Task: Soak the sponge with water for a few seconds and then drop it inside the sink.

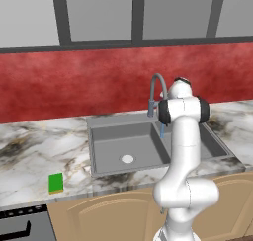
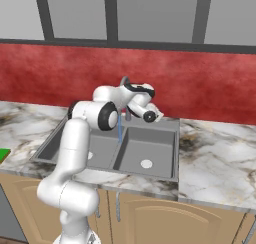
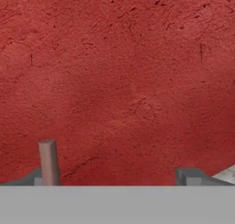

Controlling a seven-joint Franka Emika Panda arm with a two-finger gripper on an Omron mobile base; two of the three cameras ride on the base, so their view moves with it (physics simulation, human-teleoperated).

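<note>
The water [image 2: 120,130], a thin pale-blue stream, is running from the spout of the tall arched grey faucet [image 1: 156,93] and falling at the divider of the dark grey rectangular double-basin sink [image 1: 106,158]. The small flat green sponge with its thin yellow-tan underside [image 1: 56,182] lies on the marbled white-and-grey tabletop [image 1: 34,153], near its front edge and well to the left of the sink. So the tap looks to be on, and the step in hand, as I judge it, is to go and fetch the sponge, which is untouched. The white arm's two-finger gripper [image 2: 156,116] is up behind the sink beside the faucet, facing the textured red backsplash wall [image 3: 119,71]. In the hand view the two dark fingers [image 3: 187,176] stand far apart at the bottom with only red wall between them, so they are spread and hold nothing; a slim pinkish post [image 3: 48,162] rises by the left one, and I cannot tell what it is. The sponge is well apart from the fingers, across the larger left basin and down on the tabletop. The next move calls for a pull back from the wall, a wide swing left and down over the sponge, and a descent with the fingers astride its short sides.
</note>
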